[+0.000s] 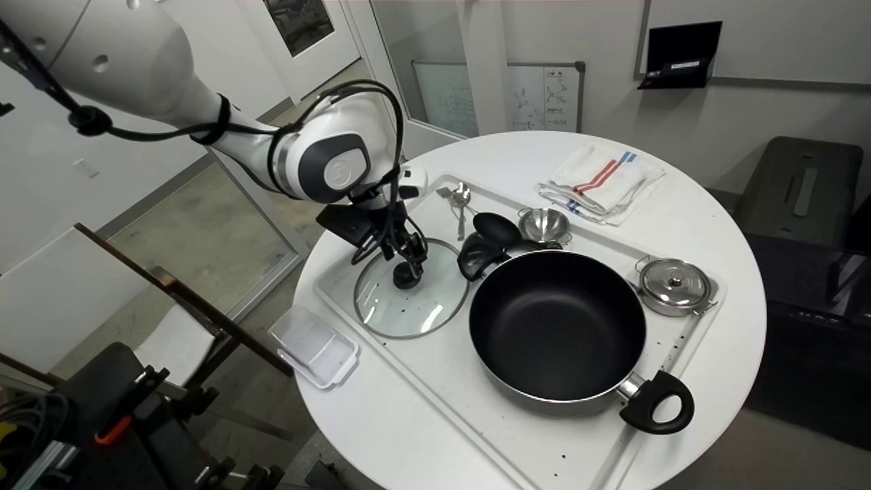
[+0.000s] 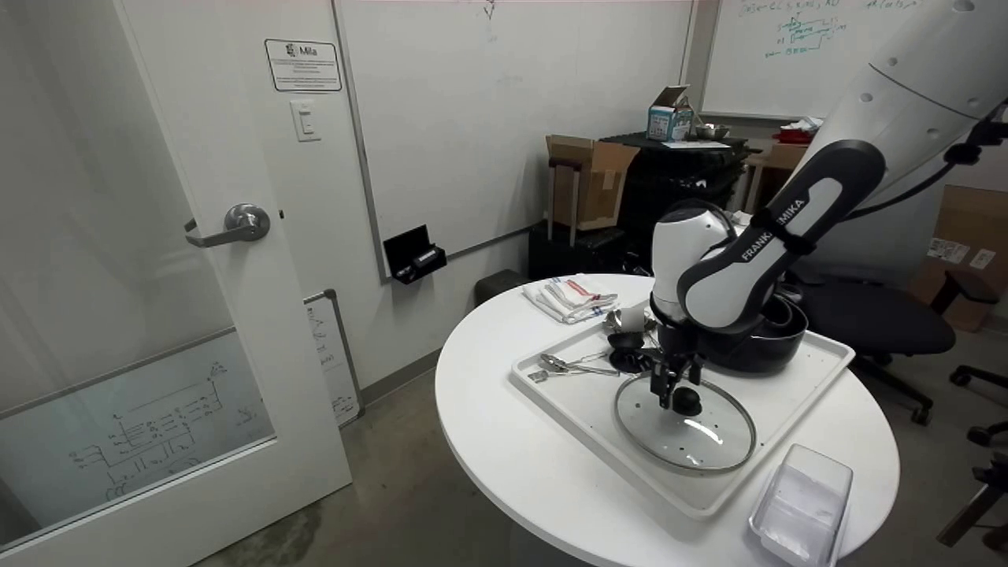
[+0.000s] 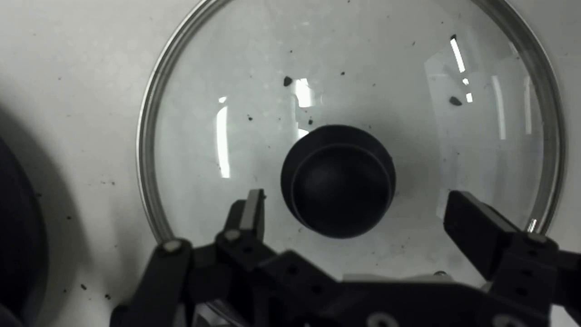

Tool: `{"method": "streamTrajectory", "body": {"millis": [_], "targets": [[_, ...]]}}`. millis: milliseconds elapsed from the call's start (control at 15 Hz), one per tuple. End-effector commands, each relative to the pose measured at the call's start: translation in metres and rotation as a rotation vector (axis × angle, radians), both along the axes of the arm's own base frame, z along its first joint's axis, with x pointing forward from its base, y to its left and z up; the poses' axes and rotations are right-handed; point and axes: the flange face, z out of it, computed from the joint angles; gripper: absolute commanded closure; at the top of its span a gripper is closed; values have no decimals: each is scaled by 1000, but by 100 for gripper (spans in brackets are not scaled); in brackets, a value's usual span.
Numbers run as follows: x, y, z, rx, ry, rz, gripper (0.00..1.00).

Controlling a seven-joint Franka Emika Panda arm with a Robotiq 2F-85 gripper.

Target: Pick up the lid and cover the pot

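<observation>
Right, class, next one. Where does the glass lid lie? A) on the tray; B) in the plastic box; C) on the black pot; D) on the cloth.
A: in both exterior views the lid rests on the tray, beside the uncovered black pot.

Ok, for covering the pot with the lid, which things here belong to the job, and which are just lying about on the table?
Part of the job:
glass lid
large black pot, uncovered
gripper, open above the lid

Just lying about:
folded towel
clear plastic container
small silvery lidded pot
small silvery bowl
black utensils
metal spoon
</observation>
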Motion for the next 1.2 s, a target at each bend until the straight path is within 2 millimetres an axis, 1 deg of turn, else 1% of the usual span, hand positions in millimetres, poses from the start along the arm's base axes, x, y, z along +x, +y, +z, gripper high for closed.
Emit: {"method": "streamTrajectory", "body": {"millis": [0, 333, 400, 533, 667, 733, 800, 867, 1000, 1067, 1133], "targets": [[5, -5, -9, -12, 0, 11, 0], [1, -8, -13, -15, 8, 10, 0], [1, -8, -13, -15, 7, 11, 22], [1, -8, -13, -17, 6, 13, 32], [1, -8, -13, -16, 5, 12, 47], [2, -7, -12, -15, 4, 13, 56], [3, -7, -12, -15, 2, 13, 64], [4, -7, -9, -14, 0, 15, 67], [5, -7, -5, -10, -5, 19, 69], [7, -8, 0, -6, -12, 22, 74], [7, -8, 2, -2, -14, 26, 75]]}}
